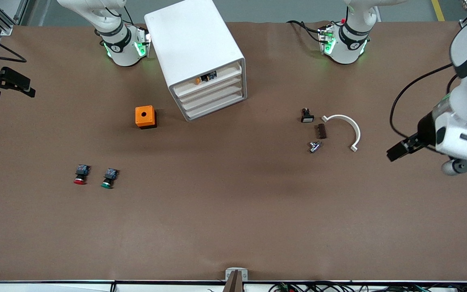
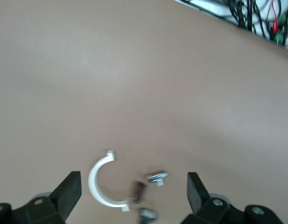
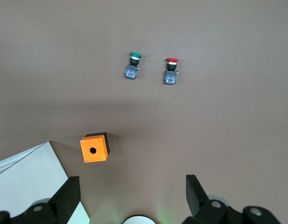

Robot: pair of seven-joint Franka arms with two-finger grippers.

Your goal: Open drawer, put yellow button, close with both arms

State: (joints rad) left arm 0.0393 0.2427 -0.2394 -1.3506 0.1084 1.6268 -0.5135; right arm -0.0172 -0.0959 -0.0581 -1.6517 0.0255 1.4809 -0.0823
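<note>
Moving wide at the desk's two ends, my left gripper (image 1: 395, 153) and right gripper (image 1: 12, 86) hang with fingers spread, empty, since the yellow button (image 1: 198, 81) already lies in the top drawer (image 1: 209, 79) of the cabinet (image 1: 195, 52) by the desk's robot-side edge. That drawer looks shut or nearly so. Only the front view shows this; my right wrist view shows the red button (image 3: 171, 70), the green button (image 3: 133, 65), an orange switch box (image 3: 93, 148) and only a corner of the cabinet.

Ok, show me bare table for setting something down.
Broad bare strip nearest the camera, below the red button and green button. Also bare between the cabinet and the white clip. Crowded around that clip's small parts.
</note>
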